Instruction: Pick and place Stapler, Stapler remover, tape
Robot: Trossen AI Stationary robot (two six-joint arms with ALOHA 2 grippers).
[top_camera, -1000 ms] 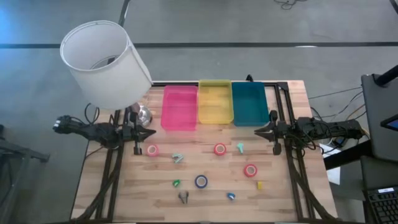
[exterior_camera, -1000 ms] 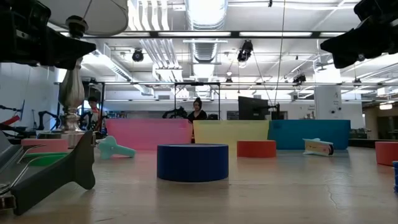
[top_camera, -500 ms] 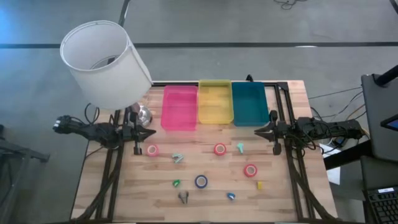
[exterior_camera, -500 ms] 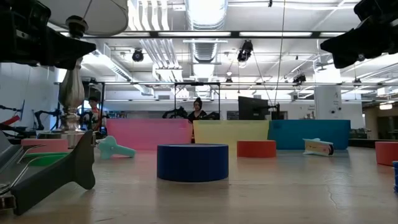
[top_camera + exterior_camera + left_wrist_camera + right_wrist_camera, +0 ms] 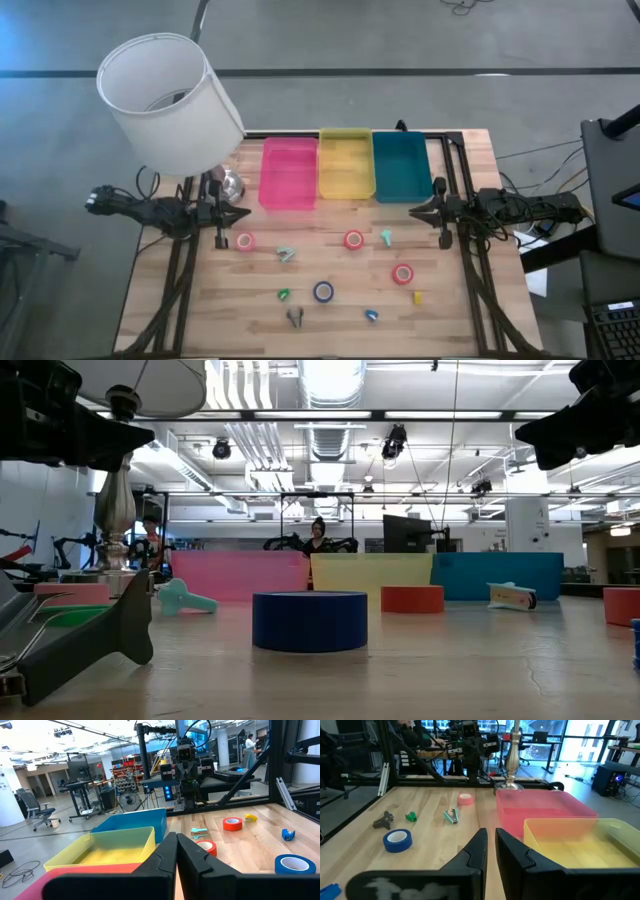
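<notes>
no step is in hand yet: nothing has been picked, and all the task's things lie on the table (image 5: 460, 300). your left gripper (image 5: 243, 213) hangs above the left edge, level with the bins' front, its fingers drawn together with only a slit between them in the left wrist view; it holds nothing. your right gripper (image 5: 415, 211) mirrors it at the right edge, fingers nearly together with a narrow gap, also empty. the pink bin (image 5: 288, 173), yellow bin (image 5: 346, 165) and blue bin (image 5: 401, 167) stand side by side, touching, along the far edge; as far as the high and wrist views show, all three hold nothing. tape: one pink roll (image 5: 245, 241) near the left edge just in front of the left gripper, one red roll (image 5: 354, 240) mid-table in front of the yellow bin, one red roll (image 5: 403, 274) toward the right edge, and the blue roll (image 5: 323, 291) toward the near edge at centre. small pieces lie between them: a teal piece (image 5: 286, 254), another (image 5: 386, 237), a green one (image 5: 284, 294), a grey one (image 5: 295, 317); which of them is stapler or remover you cannot tell at this size. in my judgement your next move is to spread one claw and lower it over the nearest roll, the pink roll for the left arm. the lamp (image 5: 170, 100) standing at the far left corner is the hazard for any left-arm lift toward the bins.
</notes>
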